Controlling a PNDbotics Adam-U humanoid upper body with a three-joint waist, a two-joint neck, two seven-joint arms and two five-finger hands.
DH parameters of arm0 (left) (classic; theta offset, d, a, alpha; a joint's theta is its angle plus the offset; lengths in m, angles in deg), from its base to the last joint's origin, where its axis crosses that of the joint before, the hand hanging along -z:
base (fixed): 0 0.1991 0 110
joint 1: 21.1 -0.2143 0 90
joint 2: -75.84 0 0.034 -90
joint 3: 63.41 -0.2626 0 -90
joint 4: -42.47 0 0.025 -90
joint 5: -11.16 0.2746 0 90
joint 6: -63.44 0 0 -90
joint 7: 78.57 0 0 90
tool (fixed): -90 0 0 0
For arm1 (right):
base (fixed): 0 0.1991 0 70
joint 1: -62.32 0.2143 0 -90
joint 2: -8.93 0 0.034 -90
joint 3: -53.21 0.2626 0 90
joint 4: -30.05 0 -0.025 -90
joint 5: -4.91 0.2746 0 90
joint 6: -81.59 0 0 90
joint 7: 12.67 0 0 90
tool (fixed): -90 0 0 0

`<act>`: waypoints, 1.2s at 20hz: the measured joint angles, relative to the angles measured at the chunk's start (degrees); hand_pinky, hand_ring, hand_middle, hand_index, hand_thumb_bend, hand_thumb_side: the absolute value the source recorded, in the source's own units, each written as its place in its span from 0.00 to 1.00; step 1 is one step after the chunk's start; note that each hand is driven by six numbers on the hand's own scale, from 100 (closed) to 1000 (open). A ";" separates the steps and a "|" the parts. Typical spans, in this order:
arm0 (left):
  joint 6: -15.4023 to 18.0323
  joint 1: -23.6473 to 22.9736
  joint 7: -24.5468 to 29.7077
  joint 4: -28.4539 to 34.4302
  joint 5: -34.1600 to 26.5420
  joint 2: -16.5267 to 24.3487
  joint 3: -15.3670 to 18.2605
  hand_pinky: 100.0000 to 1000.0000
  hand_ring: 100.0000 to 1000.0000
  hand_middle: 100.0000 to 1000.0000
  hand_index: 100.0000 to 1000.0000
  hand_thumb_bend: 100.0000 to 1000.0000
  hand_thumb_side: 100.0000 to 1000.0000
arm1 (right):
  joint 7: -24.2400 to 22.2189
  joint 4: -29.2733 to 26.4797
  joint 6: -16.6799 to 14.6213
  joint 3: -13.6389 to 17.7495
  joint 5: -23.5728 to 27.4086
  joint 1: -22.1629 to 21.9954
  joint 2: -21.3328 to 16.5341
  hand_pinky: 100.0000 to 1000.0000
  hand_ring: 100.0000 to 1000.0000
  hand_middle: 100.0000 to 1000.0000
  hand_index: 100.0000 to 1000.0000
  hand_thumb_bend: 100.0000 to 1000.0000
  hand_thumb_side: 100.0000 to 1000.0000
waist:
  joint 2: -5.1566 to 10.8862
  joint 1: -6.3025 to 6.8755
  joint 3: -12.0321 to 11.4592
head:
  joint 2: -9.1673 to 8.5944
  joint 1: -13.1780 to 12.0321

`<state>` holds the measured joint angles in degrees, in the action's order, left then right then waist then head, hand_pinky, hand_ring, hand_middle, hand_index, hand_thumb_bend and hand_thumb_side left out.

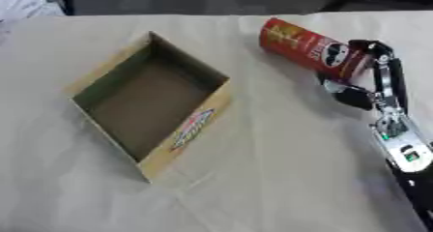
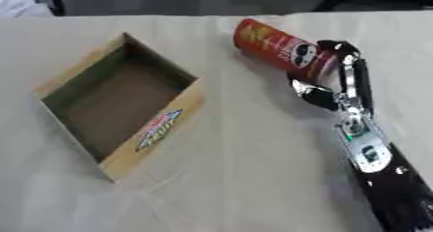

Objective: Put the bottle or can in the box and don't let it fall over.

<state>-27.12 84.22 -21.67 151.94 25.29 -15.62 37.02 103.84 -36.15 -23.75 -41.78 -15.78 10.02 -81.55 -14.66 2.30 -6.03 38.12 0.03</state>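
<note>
A red crisp can (image 1: 311,48) with a face logo is tilted, its bottom pointing toward the upper left, right of the box. My right hand (image 1: 365,81) comes in from the lower right and its fingers and thumb curl round the can's top end. An open cardboard box (image 1: 222,101) with a red and blue label on its near wall sits left of centre, with nothing inside. A strip of table separates the can from the box's right wall. My left hand shows in no view.
A cream cloth (image 1: 279,178) with light creases covers the table. The table's far edge (image 1: 169,15) runs along the top, with a dark floor beyond it.
</note>
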 measured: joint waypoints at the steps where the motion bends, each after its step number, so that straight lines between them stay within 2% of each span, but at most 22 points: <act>1: 0.00 0.00 0.00 0.00 0.00 0.00 0.00 0.58 0.97 0.67 0.63 0.37 0.56 | 0.42 -0.45 -0.03 0.00 0.36 0.02 -0.04 0.48 0.68 0.56 0.63 0.33 0.00 | 0.01 0.00 0.00 | 0.00 -0.02; 12: -0.03 -0.01 0.15 0.00 0.00 0.00 0.01 0.58 0.97 0.67 0.63 0.36 0.56 | 5.17 -7.59 -0.36 -0.68 4.15 1.43 -0.49 0.48 0.65 0.53 0.62 0.29 0.00 | 0.14 -0.06 0.00 | 0.02 -0.10; 18: -0.02 -0.01 0.15 0.02 0.00 0.00 0.02 0.58 0.97 0.67 0.63 0.37 0.55 | 3.96 -13.15 1.13 -3.02 5.41 3.20 -0.27 0.48 0.65 0.53 0.61 0.29 0.00 | 0.22 -0.26 -0.09 | 0.11 0.07; 24: -0.05 0.03 -0.94 0.33 0.01 0.00 0.35 0.58 0.97 0.67 0.63 0.37 0.54 | 2.28 -16.75 3.25 -6.31 5.42 4.17 1.89 0.47 0.64 0.52 0.60 0.28 0.00 | 0.54 -0.51 -0.55 | 0.52 0.17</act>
<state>-27.16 84.25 -22.60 152.26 25.30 -15.62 37.37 106.13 -52.90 -20.50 -48.10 -10.36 14.19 -79.66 -14.12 1.79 -6.59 38.63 0.19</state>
